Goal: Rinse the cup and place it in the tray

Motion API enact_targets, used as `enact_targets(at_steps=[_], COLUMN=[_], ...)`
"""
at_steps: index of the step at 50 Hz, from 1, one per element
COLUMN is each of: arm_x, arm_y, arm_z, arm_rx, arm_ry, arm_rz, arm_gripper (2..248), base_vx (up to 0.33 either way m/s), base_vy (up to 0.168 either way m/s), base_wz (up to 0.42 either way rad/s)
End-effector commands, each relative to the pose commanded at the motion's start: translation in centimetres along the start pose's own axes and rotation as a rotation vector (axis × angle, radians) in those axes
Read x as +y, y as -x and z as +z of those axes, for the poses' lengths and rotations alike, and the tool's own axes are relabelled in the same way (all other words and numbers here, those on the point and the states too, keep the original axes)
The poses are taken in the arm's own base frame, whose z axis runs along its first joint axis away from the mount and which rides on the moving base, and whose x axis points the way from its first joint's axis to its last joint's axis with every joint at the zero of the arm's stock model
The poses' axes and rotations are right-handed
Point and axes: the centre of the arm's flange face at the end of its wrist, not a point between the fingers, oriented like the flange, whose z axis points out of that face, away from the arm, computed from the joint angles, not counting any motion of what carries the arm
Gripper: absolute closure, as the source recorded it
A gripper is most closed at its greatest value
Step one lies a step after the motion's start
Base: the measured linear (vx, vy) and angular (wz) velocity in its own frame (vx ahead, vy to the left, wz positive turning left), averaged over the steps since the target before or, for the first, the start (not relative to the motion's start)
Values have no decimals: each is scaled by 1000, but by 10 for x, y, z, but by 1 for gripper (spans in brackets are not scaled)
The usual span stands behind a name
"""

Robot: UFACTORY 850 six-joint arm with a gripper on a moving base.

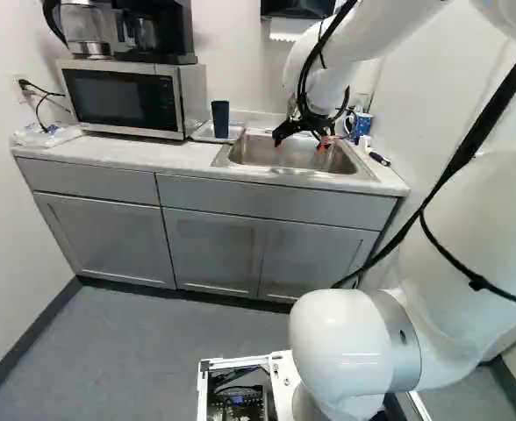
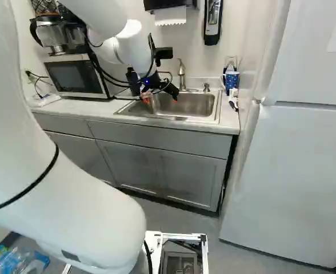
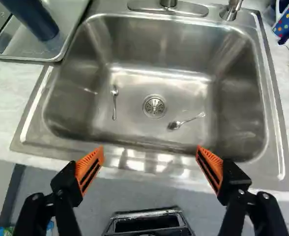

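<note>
My gripper [image 1: 300,145] is over the front part of the sink [image 1: 249,151]. In the wrist view the gripper [image 3: 150,151] has its orange-padded fingers wide apart, with nothing between them. A dark blue cup [image 1: 220,119] stands upright in a shallow metal tray [image 3: 61,47], between the microwave and the sink. The cup [image 3: 35,20] is clear of the gripper. Inside the sink basin [image 3: 139,105] lie two small spoons, one [image 3: 114,103] on the tray's side of the drain, another [image 3: 184,121] on the other side.
The faucet [image 2: 182,74] rises behind the sink. A dotted blue mug [image 2: 231,80] stands on the counter beyond the sink's far side from the tray. The microwave [image 1: 131,98] carries a coffee maker [image 1: 153,31]. A tall white fridge [image 2: 299,148] stands at the right of the right base view.
</note>
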Motion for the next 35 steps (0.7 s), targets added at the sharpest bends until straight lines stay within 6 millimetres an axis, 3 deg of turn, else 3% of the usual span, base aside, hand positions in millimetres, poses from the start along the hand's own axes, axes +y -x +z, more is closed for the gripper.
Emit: enact_targets(at_steps=[11, 35], arm_x=[0, 0], arm_y=[0, 0], arm_z=[0, 0], arm_rx=[0, 0], arm_ry=[0, 0], arm_rz=[0, 0], arm_gripper=[3, 3], base_vx=[-218, -191], base_vy=[111, 53], base_wz=[-77, -179])
